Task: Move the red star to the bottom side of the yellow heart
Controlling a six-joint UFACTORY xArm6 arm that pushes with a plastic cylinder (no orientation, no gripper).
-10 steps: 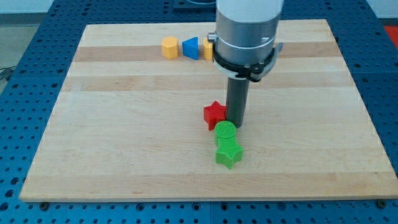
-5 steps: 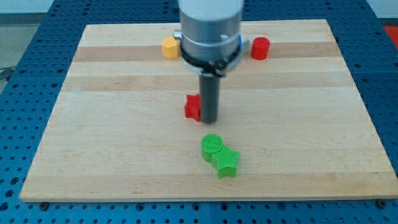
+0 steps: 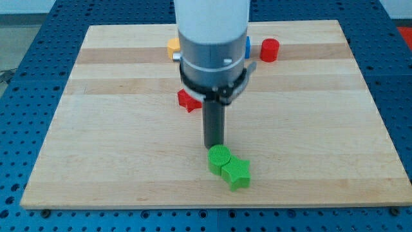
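Note:
The red star (image 3: 188, 100) lies near the board's middle, partly hidden behind the arm's body. My tip (image 3: 213, 145) is below and to the right of it, apart from it, just above the green cylinder (image 3: 219, 158). A yellow block (image 3: 172, 46) shows at the view's top, partly hidden by the arm; its shape cannot be made out. The yellow heart is not visible as such.
A green star (image 3: 237, 173) touches the green cylinder at its lower right. A red cylinder (image 3: 270, 49) stands at the view's top right. A sliver of a blue block (image 3: 247, 44) shows beside the arm. The wooden board (image 3: 103, 129) ends near the view's bottom.
The red star has moved up and left. My tip went left with it, then drew back down and right to the green cylinder. The green blocks shifted slightly.

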